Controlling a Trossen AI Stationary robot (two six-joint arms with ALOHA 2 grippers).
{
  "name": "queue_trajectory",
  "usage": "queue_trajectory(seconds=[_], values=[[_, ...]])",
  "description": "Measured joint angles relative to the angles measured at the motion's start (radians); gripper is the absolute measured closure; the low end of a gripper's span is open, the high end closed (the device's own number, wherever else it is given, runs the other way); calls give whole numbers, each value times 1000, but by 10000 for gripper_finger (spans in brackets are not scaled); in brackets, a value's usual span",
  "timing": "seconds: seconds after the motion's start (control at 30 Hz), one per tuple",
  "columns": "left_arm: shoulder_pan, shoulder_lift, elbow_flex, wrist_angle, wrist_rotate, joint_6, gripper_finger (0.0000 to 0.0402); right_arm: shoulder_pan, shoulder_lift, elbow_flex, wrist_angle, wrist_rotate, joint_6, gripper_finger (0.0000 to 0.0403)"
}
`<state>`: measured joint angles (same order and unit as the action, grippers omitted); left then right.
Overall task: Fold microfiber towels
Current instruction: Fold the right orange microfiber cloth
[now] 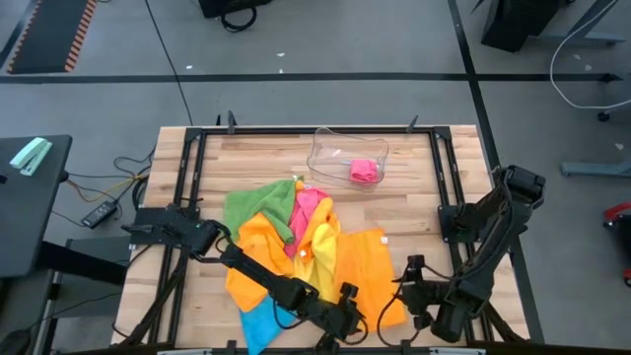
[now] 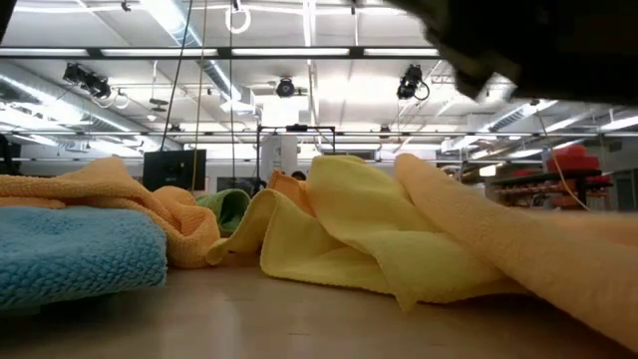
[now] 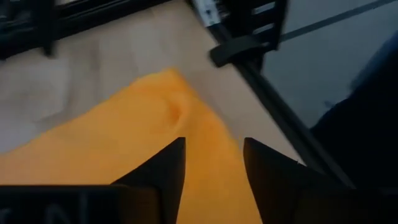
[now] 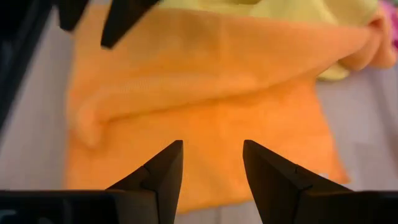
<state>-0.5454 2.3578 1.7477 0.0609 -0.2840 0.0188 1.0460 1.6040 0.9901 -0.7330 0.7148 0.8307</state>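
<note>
High view: left hand (image 1: 347,304), fingers parted and empty, hovers over the orange towel (image 1: 367,266) at six o'clock on the surface (image 1: 414,197); right hand (image 1: 412,296), also parted, waits beside. Soft, light cloth; pinch a corner.

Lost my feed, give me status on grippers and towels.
Left gripper open over orange towel. Right gripper open beside it, empty. Towel pile unfolded. Nothing blocking.
</note>
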Motion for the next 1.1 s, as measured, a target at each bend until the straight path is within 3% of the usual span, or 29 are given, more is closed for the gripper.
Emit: queue_trajectory(seconds=[0.23, 0.4, 0.57, 0.73, 0.87, 1.1], values=[[-13, -63, 1, -198, -184, -111, 233, -86, 44, -4, 1, 46, -111, 227], [5, -69, 0, -281, -280, -174, 247, -193, 42, -81, 77, 45, -204, 227], [34, -69, 0, -304, -281, -237, 261, -327, 35, -196, 292, 10, -389, 227], [40, -69, 0, -321, -281, -284, 272, -461, 35, -324, 615, -124, -576, 227], [38, -69, 0, -396, -280, -358, 278, -501, 35, -375, 824, -217, -661, 228], [27, -69, -1, -517, -277, -461, 286, -487, 35, -378, 1020, -323, -722, 246]])
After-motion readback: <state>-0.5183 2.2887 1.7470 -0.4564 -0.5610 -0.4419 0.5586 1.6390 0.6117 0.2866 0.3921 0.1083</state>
